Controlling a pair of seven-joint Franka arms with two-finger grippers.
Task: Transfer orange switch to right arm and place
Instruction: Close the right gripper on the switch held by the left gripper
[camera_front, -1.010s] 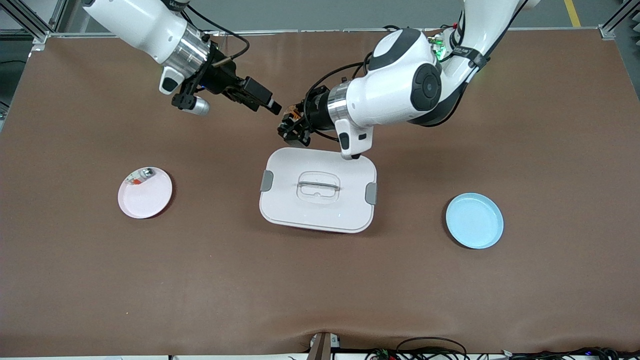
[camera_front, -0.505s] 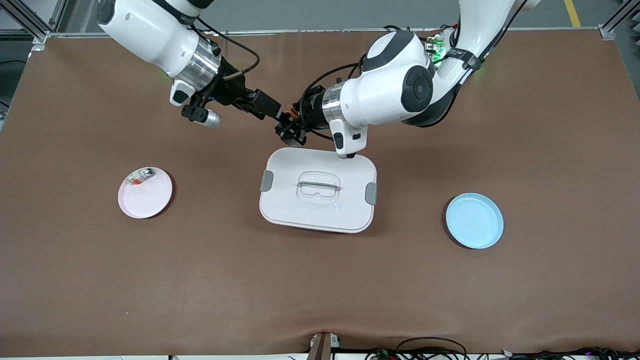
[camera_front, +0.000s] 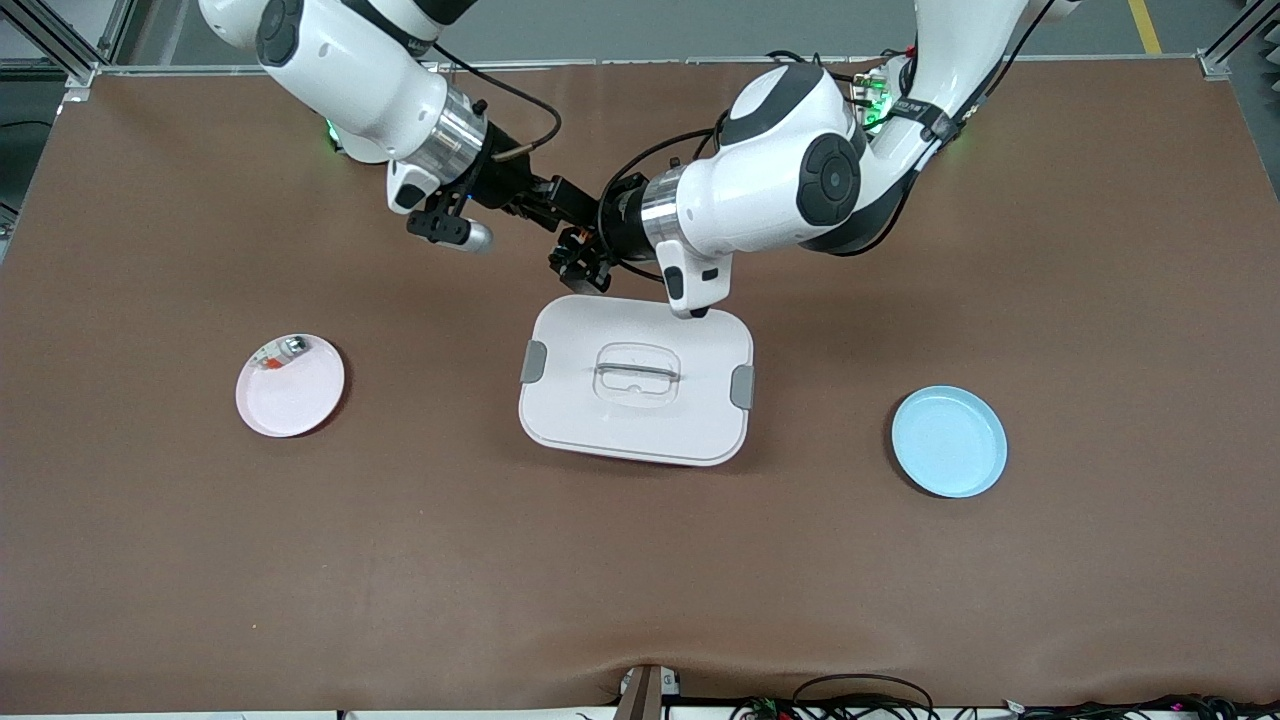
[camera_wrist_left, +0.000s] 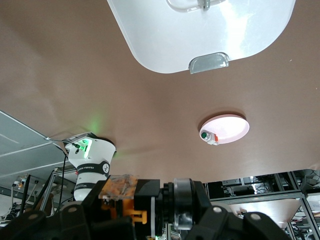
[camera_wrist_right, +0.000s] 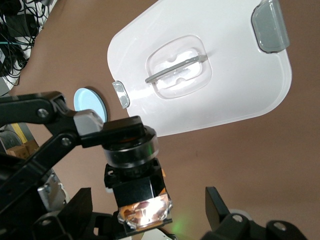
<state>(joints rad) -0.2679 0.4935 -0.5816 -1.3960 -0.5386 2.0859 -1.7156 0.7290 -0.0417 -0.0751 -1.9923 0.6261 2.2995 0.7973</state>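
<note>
The orange switch (camera_wrist_right: 131, 152) was not down on either plate. The blue plate (camera_front: 950, 442) lay nearest the front camera, toward the left arm's end from the white lidded box (camera_front: 600, 420). The pink plate (camera_front: 300, 400), toward the right arm's end, held only a small silver-and-red part (camera_front: 283, 351). We saw the switch in the air over the mat beside the box's edge toward the bases, clamped in the left gripper (camera_front: 578, 258). The right gripper (camera_wrist_right: 147, 200) stood spread wide, empty, either side of its lower body. We judged the handover was in hand: the right should close firmly before the left lets go.
</note>
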